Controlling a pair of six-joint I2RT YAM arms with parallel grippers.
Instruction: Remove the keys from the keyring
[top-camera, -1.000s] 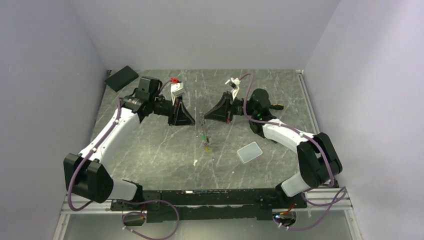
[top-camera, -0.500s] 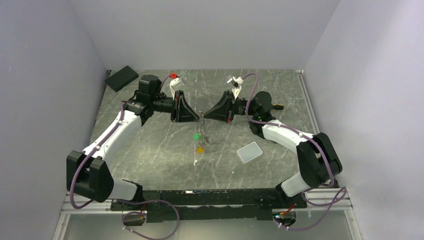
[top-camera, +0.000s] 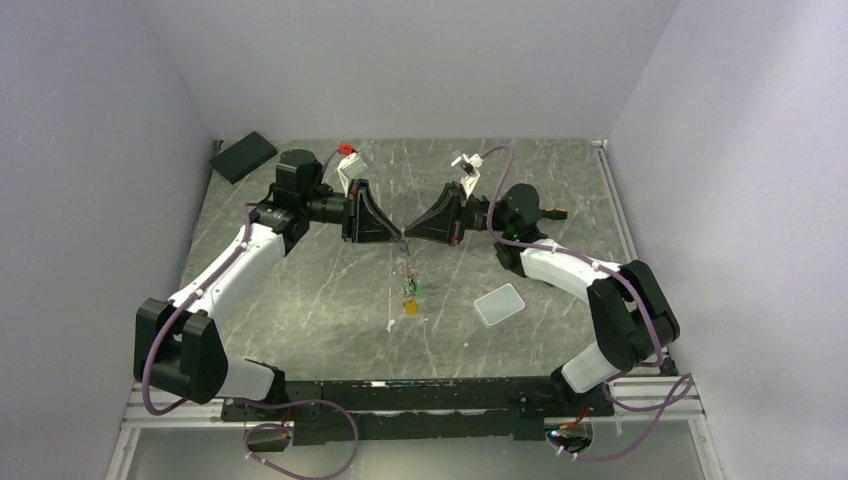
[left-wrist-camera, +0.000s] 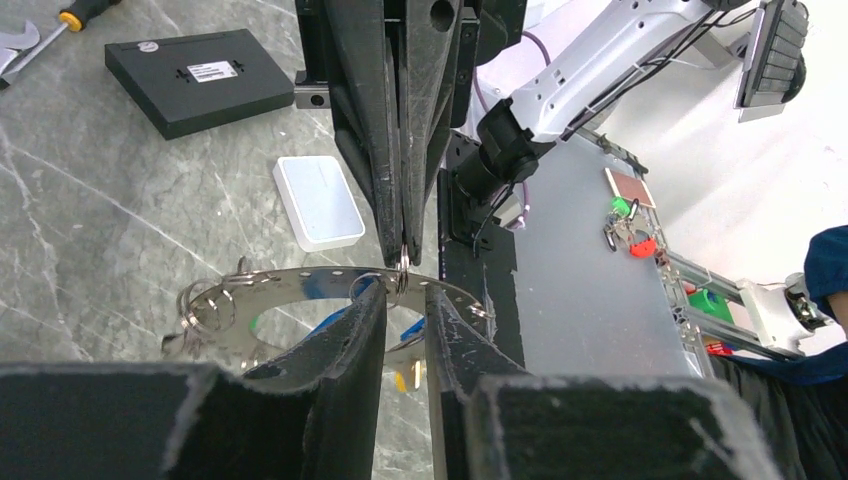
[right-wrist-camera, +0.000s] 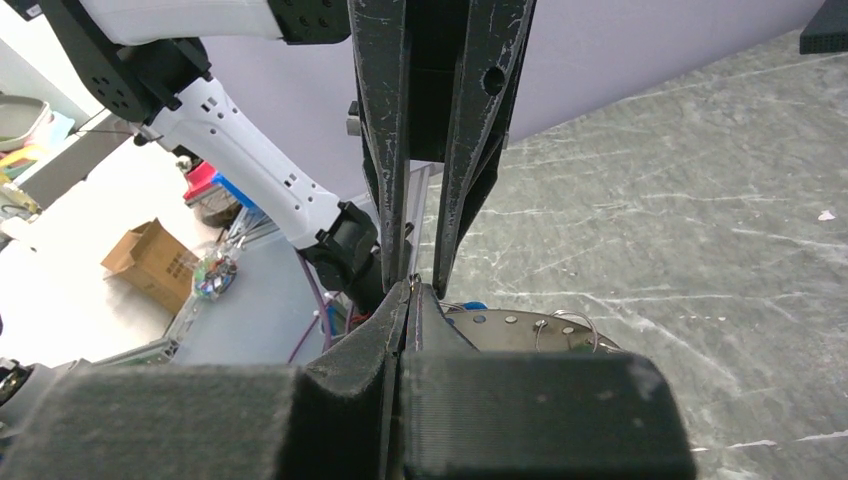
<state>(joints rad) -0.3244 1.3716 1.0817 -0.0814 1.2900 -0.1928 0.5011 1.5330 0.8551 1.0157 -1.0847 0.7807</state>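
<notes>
Light, stiff and probably slick, the keyring (left-wrist-camera: 300, 283) hangs over the surface (top-camera: 300, 300), its rim pinched in the closed right jaws, the left jaws slightly parted astride it; dangling keys (top-camera: 409, 290) seem best gripped by their flat heads.

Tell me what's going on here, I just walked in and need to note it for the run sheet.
A keyring is being worked from both sides, tip to tip. The right end effector is shut on a small loop at the ring's edge. The left end effector faces it, fingers slightly parted astride the ring; whether it grips is unclear. The keys, some with coloured tags, hang from the ring.
</notes>
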